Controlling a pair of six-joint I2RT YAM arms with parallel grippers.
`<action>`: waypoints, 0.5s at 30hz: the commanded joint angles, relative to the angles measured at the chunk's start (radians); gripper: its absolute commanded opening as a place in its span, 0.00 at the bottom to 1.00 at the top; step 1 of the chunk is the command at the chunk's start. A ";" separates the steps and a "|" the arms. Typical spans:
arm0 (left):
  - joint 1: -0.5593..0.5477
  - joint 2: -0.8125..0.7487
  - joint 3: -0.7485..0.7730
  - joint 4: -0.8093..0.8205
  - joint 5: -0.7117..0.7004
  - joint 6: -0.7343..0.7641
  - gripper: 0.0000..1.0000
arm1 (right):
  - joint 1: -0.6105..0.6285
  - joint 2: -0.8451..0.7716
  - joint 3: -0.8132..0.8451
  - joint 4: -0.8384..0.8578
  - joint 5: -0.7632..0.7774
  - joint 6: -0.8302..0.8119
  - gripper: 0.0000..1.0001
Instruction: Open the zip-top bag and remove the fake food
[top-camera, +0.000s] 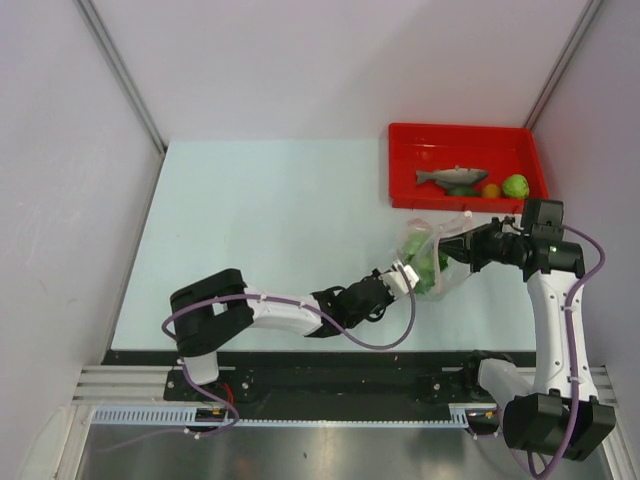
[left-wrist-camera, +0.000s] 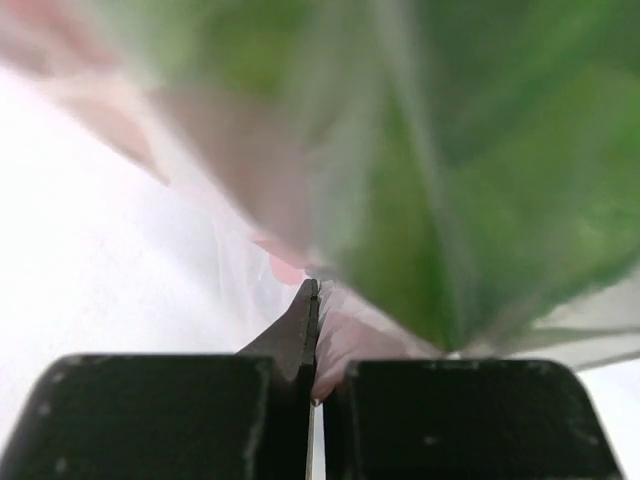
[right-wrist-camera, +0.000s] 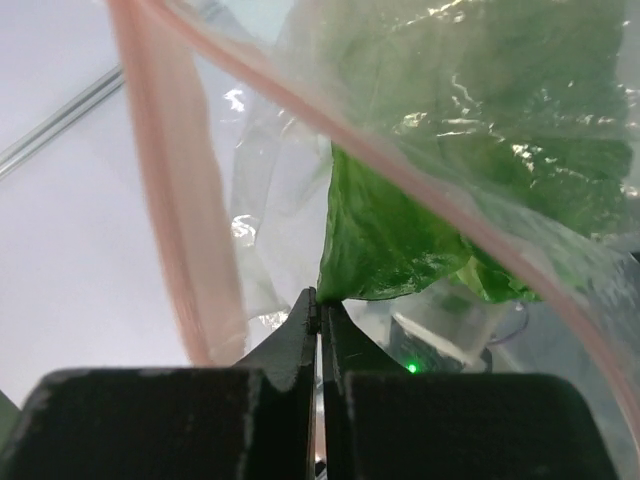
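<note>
Clear, crinkled plastic stretches between two arms right of centre in the top view. This is the zip-top bag (top-camera: 440, 245), over the pale table (top-camera: 260, 230) and just below the red tray (top-camera: 400, 165). A leafy green piece (top-camera: 428, 268) sits inside it. The left gripper (top-camera: 408, 277) reaches in from the lower left and the right gripper (top-camera: 470, 245) from the right, at opposite edges of the bag.

Only the wrist views show the grips. In the left wrist view the jaws are pressed together on a fold of pinkish film, with green blurred above. In the right wrist view the jaws are closed on the tip of the green leaf. There the pinkish-red zip strip (right-wrist-camera: 170, 220) sweeps up the left of the frame, and the rest of the leaf hangs just above the fingertips.

Only the top view shows the tray's contents: a grey fish (top-camera: 452, 178), an orange-brown fruit (top-camera: 491, 190) and a light green fruit (top-camera: 516, 186), close together at its lower right.
</note>
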 joint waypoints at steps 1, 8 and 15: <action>0.045 0.019 0.011 -0.145 -0.075 -0.142 0.00 | -0.010 -0.014 0.061 -0.031 -0.064 -0.077 0.00; 0.112 0.025 -0.026 -0.236 -0.046 -0.242 0.00 | -0.016 -0.001 0.152 -0.013 -0.097 -0.187 0.00; 0.123 -0.018 -0.058 -0.224 0.046 -0.225 0.00 | -0.012 0.014 0.229 -0.010 -0.100 -0.310 0.00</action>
